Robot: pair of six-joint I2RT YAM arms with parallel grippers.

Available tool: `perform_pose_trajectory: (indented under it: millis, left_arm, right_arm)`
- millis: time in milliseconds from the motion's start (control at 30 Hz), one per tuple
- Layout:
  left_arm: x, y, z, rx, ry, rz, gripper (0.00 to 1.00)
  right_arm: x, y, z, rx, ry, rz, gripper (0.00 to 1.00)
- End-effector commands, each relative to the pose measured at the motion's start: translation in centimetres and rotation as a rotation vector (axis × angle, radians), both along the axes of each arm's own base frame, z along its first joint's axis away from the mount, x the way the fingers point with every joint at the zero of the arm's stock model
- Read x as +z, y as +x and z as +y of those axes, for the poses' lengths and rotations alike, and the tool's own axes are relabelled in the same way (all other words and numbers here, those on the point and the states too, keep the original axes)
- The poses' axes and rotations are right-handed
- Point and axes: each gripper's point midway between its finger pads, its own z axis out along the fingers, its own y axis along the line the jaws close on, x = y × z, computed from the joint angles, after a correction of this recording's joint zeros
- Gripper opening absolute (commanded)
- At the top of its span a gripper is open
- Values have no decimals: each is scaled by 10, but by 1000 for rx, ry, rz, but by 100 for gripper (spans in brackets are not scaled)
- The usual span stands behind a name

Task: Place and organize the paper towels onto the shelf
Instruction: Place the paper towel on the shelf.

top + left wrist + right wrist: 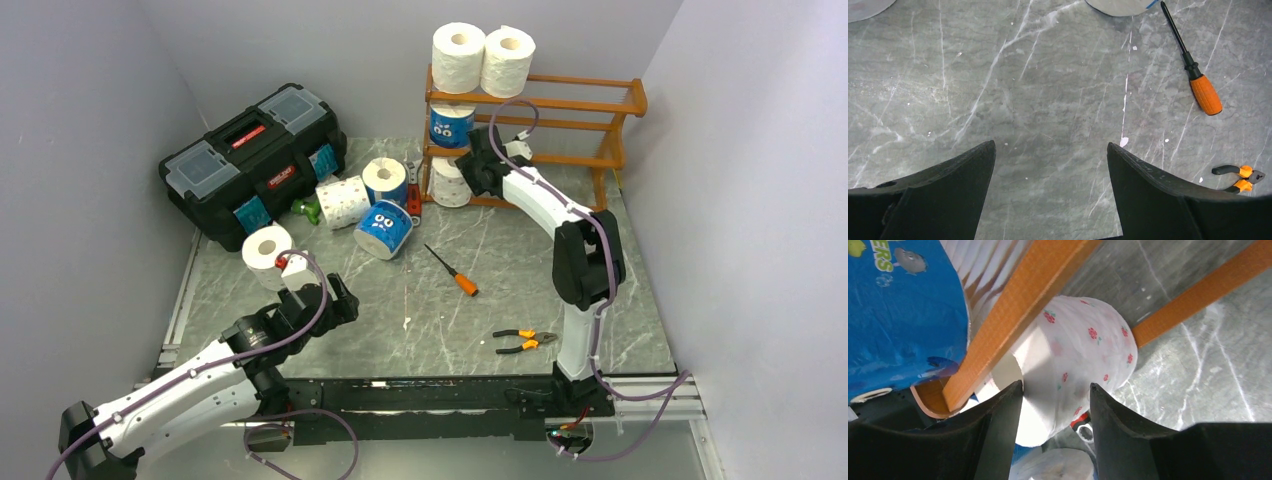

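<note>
The orange-brown shelf [590,100] stands at the back right. Two white paper towels [458,55] [508,60] sit on its top tier, a blue one [452,125] on the middle tier and a white one [448,182] on the bottom. My right gripper [472,165] reaches in at that bottom roll. In the right wrist view the flower-printed roll [1083,355] lies between my right gripper's [1056,385] parted jaws, with a gap at the right finger. Several more rolls [343,202] [384,230] [267,250] lie on the table. My left gripper [340,300] [1050,145] hangs open over bare table.
A black toolbox [255,160] stands at the back left. An orange-handled screwdriver [452,272] [1198,85] and pliers [525,341] [1240,177] lie mid-table. A small green thing [308,208] sits by the toolbox. Walls close in left and right.
</note>
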Motion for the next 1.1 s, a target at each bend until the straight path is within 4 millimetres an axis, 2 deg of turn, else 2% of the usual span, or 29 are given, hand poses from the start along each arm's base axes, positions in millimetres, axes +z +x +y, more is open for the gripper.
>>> perform_pose_trajectory:
  millis: [0, 133, 367, 567, 700, 800, 933, 1000, 1067]
  left_arm:
    - [5, 1, -3, 11, -35, -7, 87]
    - [5, 0, -3, 11, -38, -6, 87]
    - [4, -1, -3, 9, -45, 0, 88]
    - [1, -1, -4, 8, -46, 1, 88]
    - [2, 1, -4, 7, -46, -10, 88]
    - [3, 3, -6, -2, -47, -21, 88]
    - [3, 5, -15, -31, -64, -33, 89]
    - [3, 7, -18, -37, -70, -36, 89]
    - [4, 8, -22, -56, -73, -46, 90]
  right_arm:
    - [45, -9, -7, 23, 6, -104, 55]
    - [60, -16, -12, 51, -10, -152, 60]
    - [79, -30, -19, 159, -98, -247, 82]
    - [97, -54, -6, 366, -156, -459, 84]
    - [105, -78, -9, 427, -191, -607, 83]
    - [91, -89, -17, 437, -250, -619, 82]
    - [59, -99, -19, 491, -308, -606, 83]
    - [41, -102, -15, 507, -281, -600, 85]
    - [33, -105, -4, 557, -252, -649, 85]
